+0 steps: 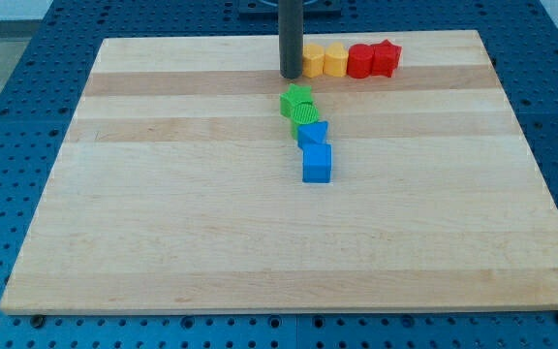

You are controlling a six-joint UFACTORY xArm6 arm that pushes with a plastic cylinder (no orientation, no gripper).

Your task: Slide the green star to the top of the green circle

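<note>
Two green blocks touch each other near the board's top centre. The upper one (pixel 296 99) looks angular, like the green star. The lower one (pixel 306 118) looks rounded, like the green circle. My tip (pixel 291 76) rests on the board just above the upper green block, a small gap apart from it. The dark rod rises straight up out of the view's top.
A blue block (pixel 313 134) touches the lower green block from below, and a blue cube (pixel 317 164) sits below that. Two yellow blocks (pixel 324 61) and two red blocks (pixel 373 59) line up right of the rod. The wooden board (pixel 163 213) lies on a blue perforated table.
</note>
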